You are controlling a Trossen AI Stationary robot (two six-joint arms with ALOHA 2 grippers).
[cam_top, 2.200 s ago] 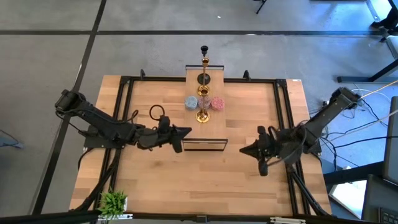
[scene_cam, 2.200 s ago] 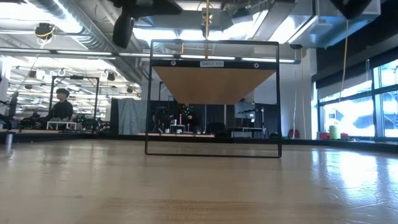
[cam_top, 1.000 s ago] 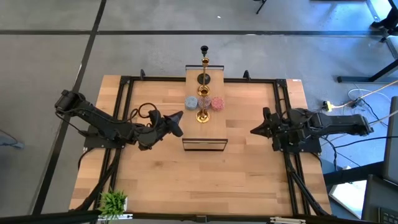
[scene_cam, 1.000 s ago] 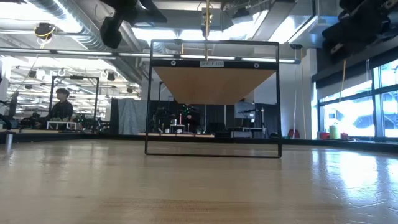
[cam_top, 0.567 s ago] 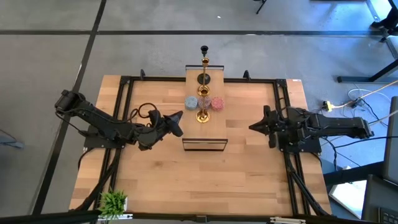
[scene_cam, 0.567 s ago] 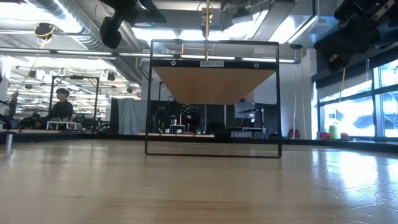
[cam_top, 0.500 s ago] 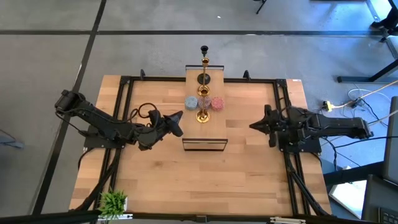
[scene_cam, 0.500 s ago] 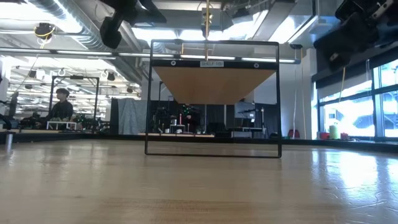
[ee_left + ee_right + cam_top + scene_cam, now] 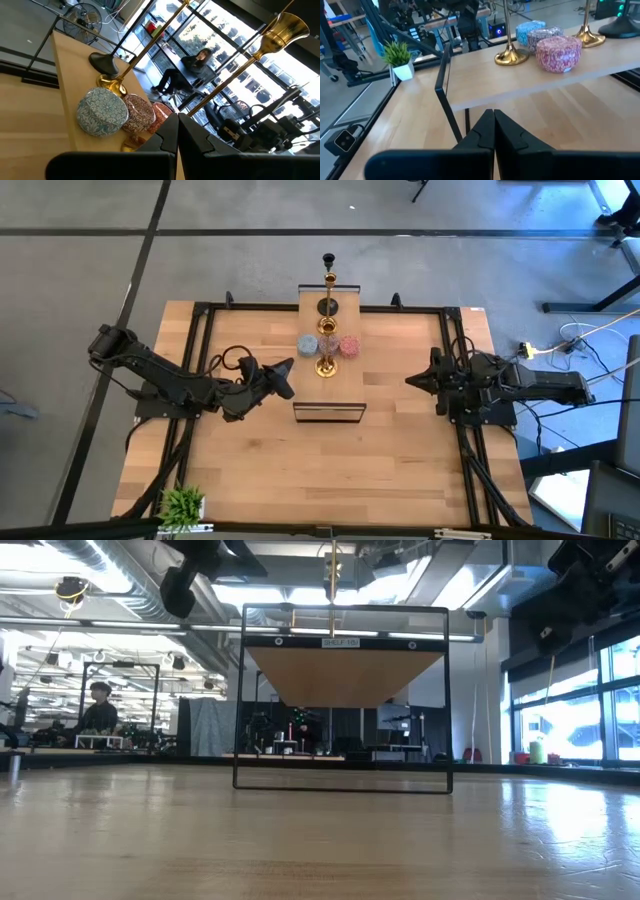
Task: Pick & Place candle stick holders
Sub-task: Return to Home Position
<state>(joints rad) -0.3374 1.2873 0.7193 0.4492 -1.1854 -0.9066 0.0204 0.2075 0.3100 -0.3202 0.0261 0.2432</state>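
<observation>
All the candle holders stand on the shelf (image 9: 330, 392), a light plank raised on a thin black frame across the middle of the table (image 9: 240, 470). The black holder (image 9: 327, 306) is at the far end, and 2 gold holders (image 9: 326, 365) with tall thin stems stand in line with it. Between them sit 3 round cups side by side: the blue cup (image 9: 307, 345), the purplish cup (image 9: 327, 341) and the pink cup (image 9: 349, 345). The left gripper (image 9: 283, 370) hangs just beside the shelf on its left side, level with the nearer gold base; its wrist view shows the fingers pressed together with nothing between them. The right gripper (image 9: 415, 380) sits well apart from the shelf, toward the table's right edge, with its fingers likewise pressed together and empty. As I judge it, the placing is done and only drawing the arms back to rest is left. The risk lies mostly with the left arm, which is close to the frame. A swing or lift that drifts toward the shelf could knock the plank, and the tall, narrow-based stems would likely tip and might push the cups off with them. The right arm has more room, though a wide sweep inward could catch a frame leg. The small plant (image 9: 183, 505) at the near left corner is out of the way.
</observation>
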